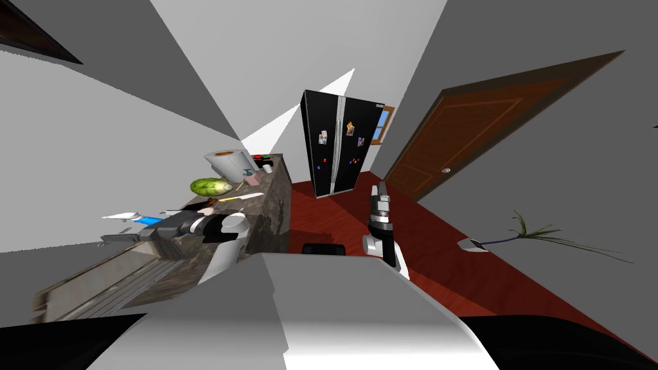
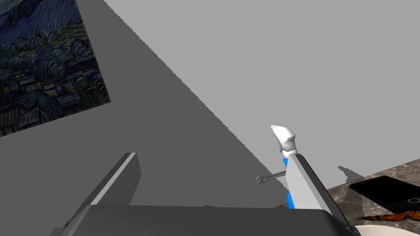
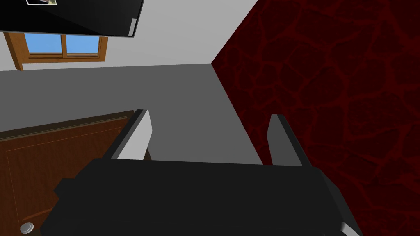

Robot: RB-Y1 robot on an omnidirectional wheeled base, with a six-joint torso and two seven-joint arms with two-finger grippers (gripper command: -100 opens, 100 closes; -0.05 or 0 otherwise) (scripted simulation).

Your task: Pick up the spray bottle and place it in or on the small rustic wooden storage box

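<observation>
The spray bottle, blue with a white head, stands on the stone counter close to the wall. My left gripper reaches out over the counter just in front of it. In the left wrist view the left gripper is open with nothing between its fingers. The spray bottle shows past one finger, its blue body partly hidden behind that finger. My right gripper is raised over the red floor, away from the counter. In its own view the right gripper stands open and empty.
A wrench lies by the bottle, and a black tablet rests on the counter near it. Farther along are a green melon and a paper towel roll. A black fridge and a brown door stand beyond.
</observation>
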